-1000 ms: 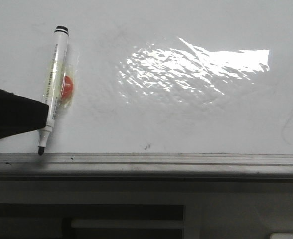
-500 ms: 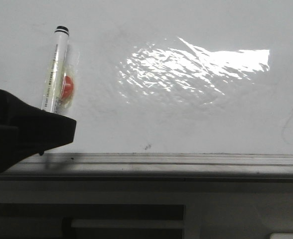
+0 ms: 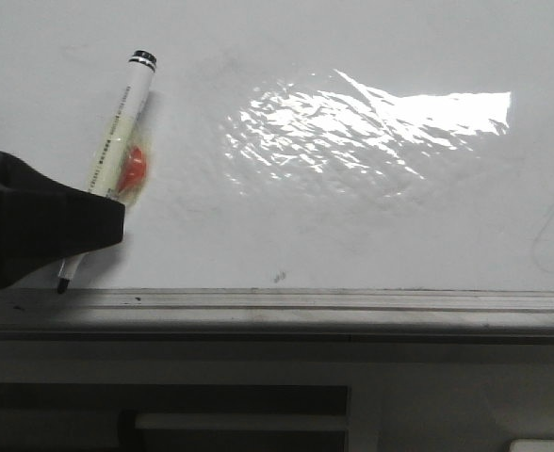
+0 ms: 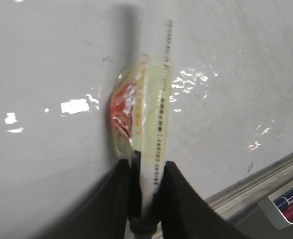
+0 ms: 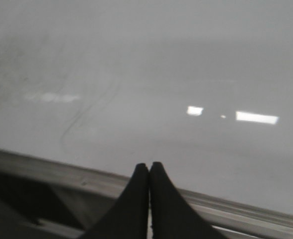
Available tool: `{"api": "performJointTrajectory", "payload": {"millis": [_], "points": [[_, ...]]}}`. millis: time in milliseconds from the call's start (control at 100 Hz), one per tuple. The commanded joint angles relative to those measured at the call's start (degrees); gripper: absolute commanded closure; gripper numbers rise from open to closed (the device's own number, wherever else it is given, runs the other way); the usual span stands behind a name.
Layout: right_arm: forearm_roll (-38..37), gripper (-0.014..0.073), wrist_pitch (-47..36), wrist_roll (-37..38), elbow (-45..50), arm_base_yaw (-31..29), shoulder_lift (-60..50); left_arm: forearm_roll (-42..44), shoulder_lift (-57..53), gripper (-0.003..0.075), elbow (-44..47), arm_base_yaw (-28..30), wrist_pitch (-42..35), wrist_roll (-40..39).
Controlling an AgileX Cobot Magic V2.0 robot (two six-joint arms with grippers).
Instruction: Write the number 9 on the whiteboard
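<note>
The marker (image 3: 117, 141) has tilted rightward over the glossy whiteboard (image 3: 352, 217) above its grey ledge (image 3: 352, 306).

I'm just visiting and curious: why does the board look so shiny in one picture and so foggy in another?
Front view: a bright wrinkled glare patch sits on the whiteboard, washing out that area. Left wrist view: the marker is slightly blurred, with small glints around it. Right wrist view: the whole picture is soft and hazy, showing bright glints and faint smudges above the shut right gripper.
</note>
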Motion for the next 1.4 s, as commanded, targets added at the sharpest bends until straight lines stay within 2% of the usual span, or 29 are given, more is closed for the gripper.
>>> {"api": "performJointTrajectory", "payload": {"millis": [0, 180, 250, 310, 410, 470, 660, 810, 1250, 1390], "points": [[-0.73, 0.0654, -1.97, -4.32, -3.62, 6.10, 3.35, -2.46, 0.16, 0.0739, -1.05, 0.17, -1.76, -0.51], [-0.51, 0.0651, -2.54, -6.53, -9.03, 19.26, 12.36, 0.64, 0.16, 0.0741, -1.05, 0.17, -1.64, 0.04], [0.05, 0.0606, -2.54, -6.53, -12.14, 23.39, 16.31, 5.94, 0.03, 0.0741, -1.05, 0.17, -1.64, 0.04], [0.68, 0.0496, -2.54, -6.53, -15.21, 26.56, 19.61, 12.82, -0.66, 0.0741, -1.05, 0.17, -2.05, 0.04], [0.95, 0.0257, -2.19, -6.53, -20.47, 30.72, 23.84, 25.69, -2.00, 0.0741, -1.05, 0.17, -2.90, 0.04], [1.09, 0.0195, -1.80, -6.40, -23.19, 32.64, 26.04, 31.23, -2.74, 0.0741, -1.05, 0.17, -4.48, 0.04], [1.84, 0.0234, 0.02, -6.40, -30.30, 36.93, 30.63, 42.61, -3.62, 0.0741, -1.05, 0.17, -13.56, 0.33], [3.17, 0.0248, 0.15, -6.40, -32.92, 38.78, 33.94, 43.03, -3.04, 0.0741, -1.05, 0.17, -13.81, 0.33], [4.50, 0.0249, -4.55, -6.40, -34.06, 38.63, 40.72, 49.85, -2.92, 0.0741, -0.83, 0.17, -15.11, 0.33], [6.17, 0.0253, -4.54, -6.30, -34.06, 38.63, 41.47, 49.51, -2.92, 0.0741, -0.70, 0.17, -14.74, 0.33]]}}
